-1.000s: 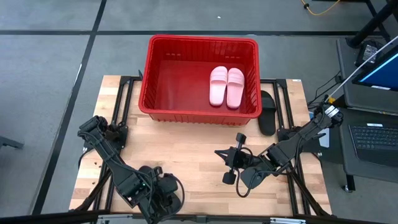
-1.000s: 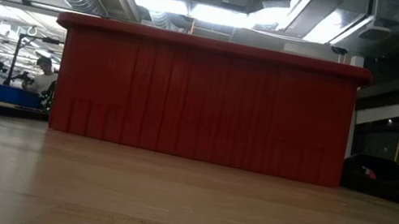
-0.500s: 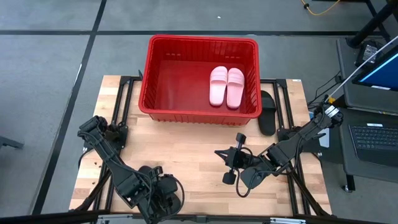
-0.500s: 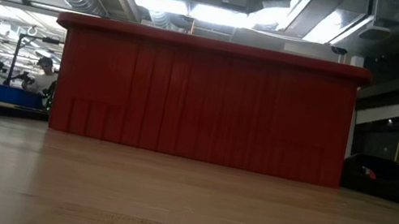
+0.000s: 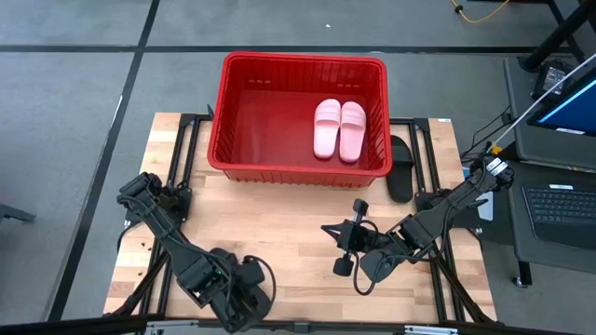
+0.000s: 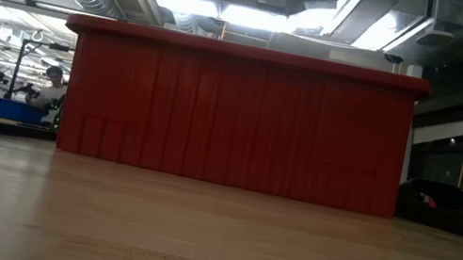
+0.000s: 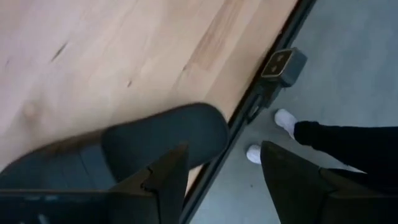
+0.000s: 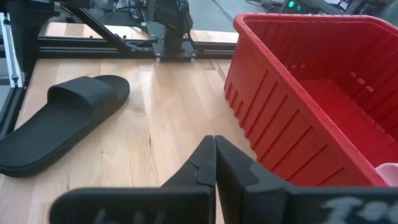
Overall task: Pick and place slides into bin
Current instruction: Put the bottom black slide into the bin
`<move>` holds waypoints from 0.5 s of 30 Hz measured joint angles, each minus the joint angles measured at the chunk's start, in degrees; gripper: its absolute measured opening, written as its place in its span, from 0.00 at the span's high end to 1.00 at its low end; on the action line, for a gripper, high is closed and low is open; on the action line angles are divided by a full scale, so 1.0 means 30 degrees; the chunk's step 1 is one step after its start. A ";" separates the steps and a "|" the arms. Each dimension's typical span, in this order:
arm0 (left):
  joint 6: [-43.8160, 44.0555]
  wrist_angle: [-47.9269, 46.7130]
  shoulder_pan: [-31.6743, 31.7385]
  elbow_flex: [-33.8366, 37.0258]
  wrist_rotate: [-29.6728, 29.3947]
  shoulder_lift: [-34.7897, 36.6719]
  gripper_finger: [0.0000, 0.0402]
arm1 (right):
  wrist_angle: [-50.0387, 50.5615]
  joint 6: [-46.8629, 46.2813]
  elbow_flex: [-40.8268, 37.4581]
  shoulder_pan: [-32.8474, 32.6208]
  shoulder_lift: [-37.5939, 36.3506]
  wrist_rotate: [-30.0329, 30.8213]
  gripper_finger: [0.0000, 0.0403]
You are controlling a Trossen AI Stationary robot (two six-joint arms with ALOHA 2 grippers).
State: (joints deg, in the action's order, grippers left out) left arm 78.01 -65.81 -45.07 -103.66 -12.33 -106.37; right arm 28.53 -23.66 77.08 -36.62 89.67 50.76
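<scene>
Right wrist view: black slide (image 8: 59, 121) beyond closed fingers (image 8: 198, 167).

Glossy ribbed red plastic bin (image 5: 296, 167), matt pale wood table (image 5: 270, 223)

Wooden surface (image 5: 279, 219) on a grey floor; laptop (image 5: 563, 207) at right; a seated person (image 6: 50, 88) in the room behind; white shoes (image 7: 285, 119).

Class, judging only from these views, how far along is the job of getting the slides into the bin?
Done: two pink slides lie in the bin.
In hand: the open left gripper hovers over a black slide at the table's near edge.
Left: that one and the black slide right of the bin; the right gripper is shut and empty.
</scene>
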 joint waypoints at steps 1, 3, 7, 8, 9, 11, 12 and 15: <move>0.0320 -0.0228 0.0022 0.0000 0.0131 0.0000 0.52 | -0.0007 0.0007 0.0000 0.0000 0.0000 0.0000 0.99; 0.0981 -0.0993 0.0061 0.0000 0.0423 0.0000 0.52 | -0.0012 0.0012 0.0000 0.0000 0.0000 0.0000 0.99; 0.2377 -0.2791 0.0062 0.0000 0.1733 0.0000 0.52 | -0.0014 0.0059 0.0000 0.0000 0.0000 0.0000 0.99; 0.2720 -0.3177 0.0062 0.0000 0.1937 0.0000 0.52 | -0.0007 0.0085 0.0000 0.0000 0.0000 0.0000 0.99; 0.3059 -0.3597 0.0057 0.0000 0.2054 0.0000 0.53 | -0.0014 0.0116 0.0000 0.0000 0.0000 0.0000 0.99; 0.3549 -0.4410 0.0055 0.0000 0.2118 0.0000 0.53 | -0.0010 0.0275 0.0000 0.0000 0.0000 0.0000 0.99; 0.3799 -0.4812 0.0056 0.0000 0.2118 -0.0006 0.53 | -0.0007 0.0429 0.0000 0.0000 0.0000 0.0000 0.99; 0.4278 -0.5674 0.0193 0.0000 0.2608 -0.0417 0.53 | -0.0007 0.0610 0.0000 0.0031 0.0000 0.0000 0.99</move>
State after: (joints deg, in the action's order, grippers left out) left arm 90.85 -82.83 -44.49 -103.66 -4.51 -107.62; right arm 28.51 -21.83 77.08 -36.53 89.67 50.76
